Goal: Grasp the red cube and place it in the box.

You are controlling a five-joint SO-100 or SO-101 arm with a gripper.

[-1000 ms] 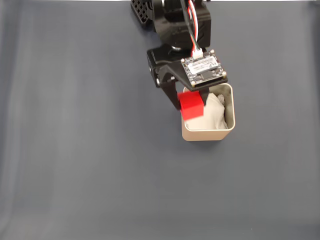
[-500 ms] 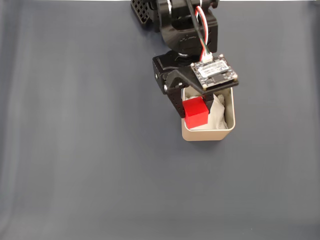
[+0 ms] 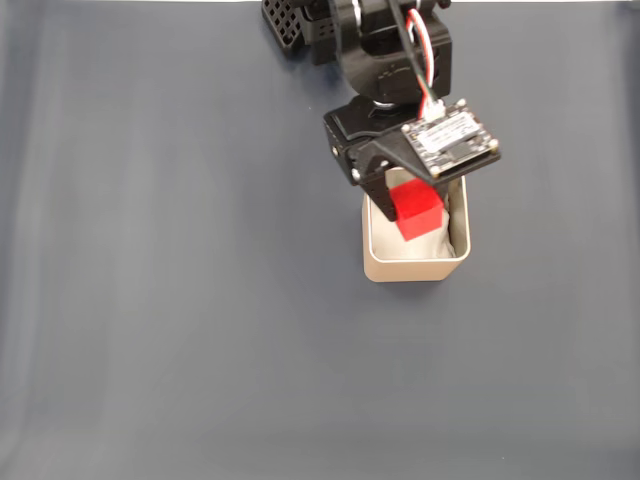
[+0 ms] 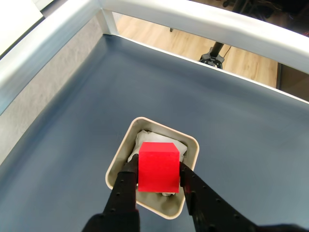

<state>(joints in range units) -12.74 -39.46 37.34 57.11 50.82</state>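
Red cube (image 3: 417, 209) hangs pinched in the tool (image 3: 408, 205) directly over the box (image 3: 415, 268) in the fixed view, clear of the beige rim and above the white padding, the dark counter (image 3: 180, 300) around the box. In the wrist view the red cube (image 4: 159, 166) sits clamped between both fingers (image 4: 124, 186) of the tool (image 4: 159, 181), over the box (image 4: 118, 162) opening, nearer its near wall. Releasing well probably means lowering straight, staying centred over the padding, then spreading the fingers without nudging the thin walls.
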